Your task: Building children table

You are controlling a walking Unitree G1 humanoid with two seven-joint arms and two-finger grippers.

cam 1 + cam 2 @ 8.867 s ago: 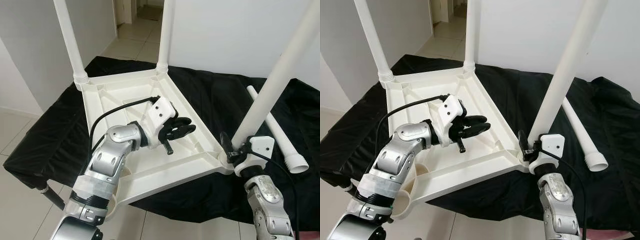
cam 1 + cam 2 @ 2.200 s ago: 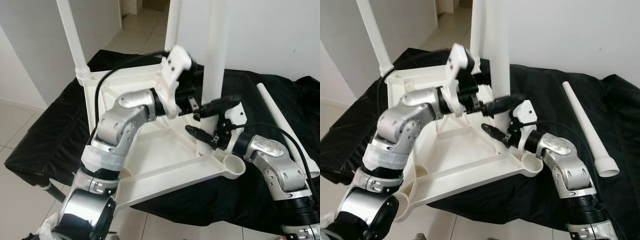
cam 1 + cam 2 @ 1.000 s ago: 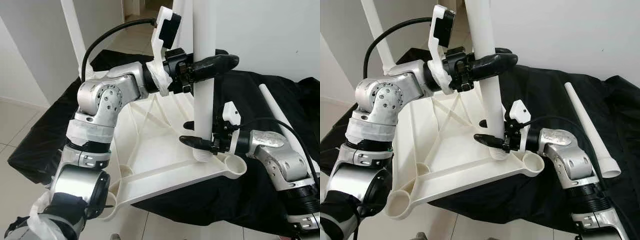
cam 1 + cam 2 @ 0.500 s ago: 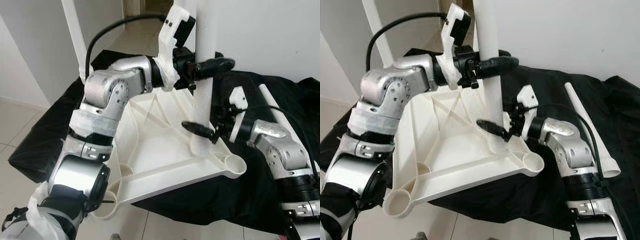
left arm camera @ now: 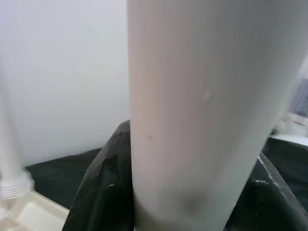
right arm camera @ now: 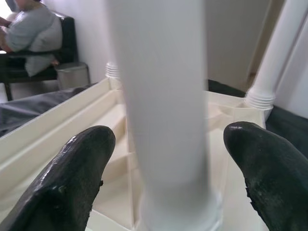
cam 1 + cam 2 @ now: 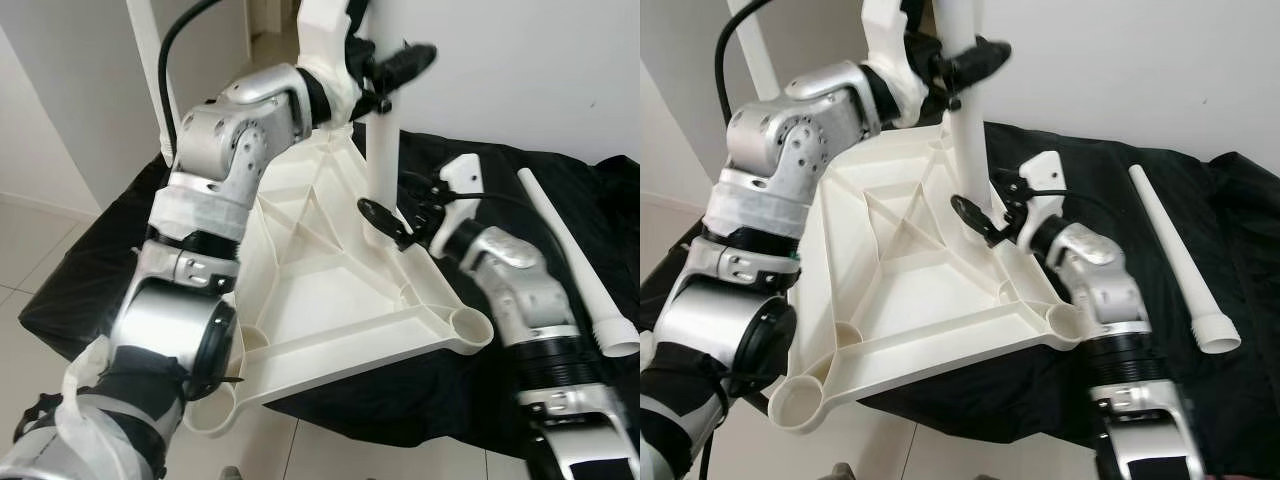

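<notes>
Leg held upright over the upturned tabletop, between two tools.

The left tool (image 7: 395, 68) pinches the white leg (image 7: 968, 150) high up; the right tool (image 7: 985, 215) has its fingers (image 6: 79, 166) spread either side of the leg's base, not touching it. The tabletop (image 7: 320, 300) lies underside-up on the black-draped worktop (image 7: 90, 270). Risk, as I judge it: one high grip lets the base swing free. The round corner socket (image 7: 470, 325) at 4 o'clock holds nothing; a spare leg (image 7: 570, 260) lies at 3 o'clock.
</notes>
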